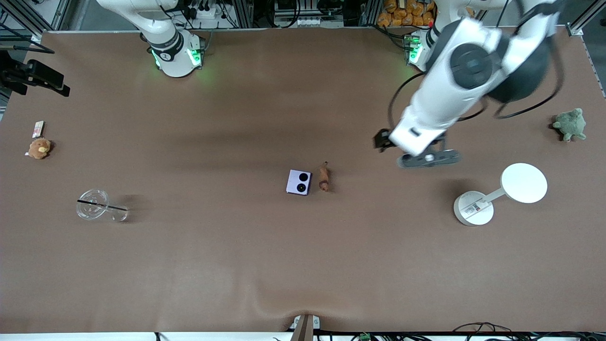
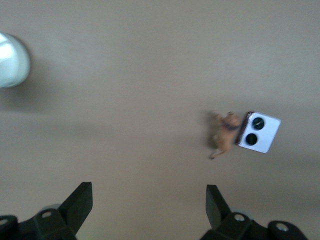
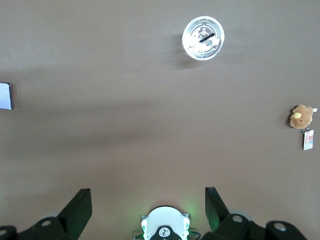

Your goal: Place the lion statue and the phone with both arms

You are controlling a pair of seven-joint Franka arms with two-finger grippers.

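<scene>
Your phone (image 1: 298,182) lies flat mid-table, the lion (image 1: 324,176) just beside it toward the left arm's end, both on the brown table (image 1: 236,265). Your left gripper (image 1: 428,158) hangs above bare table between the lion and the white stand (image 1: 497,194), fingers (image 2: 80,202) apart, empty. Your right gripper (image 3: 148,207) waits high near its own base, fingers apart, holding nothing

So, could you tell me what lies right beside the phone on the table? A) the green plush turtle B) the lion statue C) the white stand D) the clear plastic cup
B: the lion statue lies right beside the phone, toward the left arm's end of the table; the other things sit well away.
</scene>
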